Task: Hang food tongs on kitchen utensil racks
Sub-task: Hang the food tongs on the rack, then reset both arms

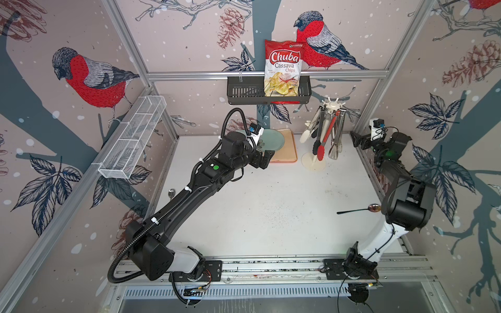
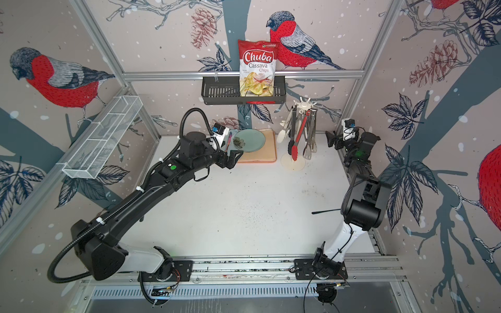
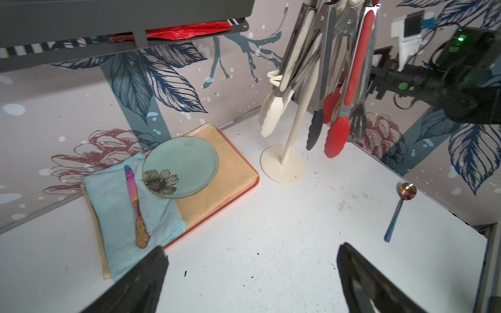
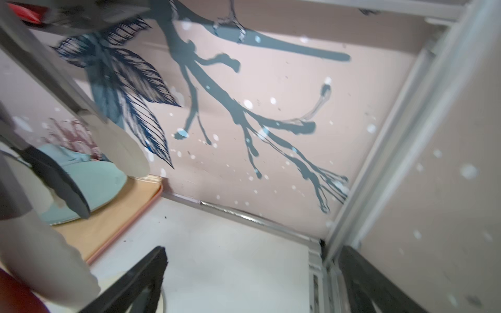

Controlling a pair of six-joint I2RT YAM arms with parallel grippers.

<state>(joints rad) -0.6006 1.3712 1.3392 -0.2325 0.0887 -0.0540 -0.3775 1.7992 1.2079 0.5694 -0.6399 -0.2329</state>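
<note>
1. Worktop [image 1: 271, 203]: white, walled on three sides.
2. Utensil rack [image 1: 311, 164]: cream stand, upright near the far right corner.
3. Food tongs [image 1: 328, 135]: red, black, white and bare steel, all hanging from the rack's crown, tips down around the pole.
4. Left tool [image 1: 262, 160]: jaws wide, empty, above the near edge of the tray [image 1: 287, 151], left of the rack.
5. Right tool [image 4: 252, 252]: jaws wide, empty, at the right edge, near the rack.
6. Plate [image 1: 273, 138]: on the tray, by the back edge.
7. Spoon [image 1: 357, 210]: lying near the right edge.
</note>
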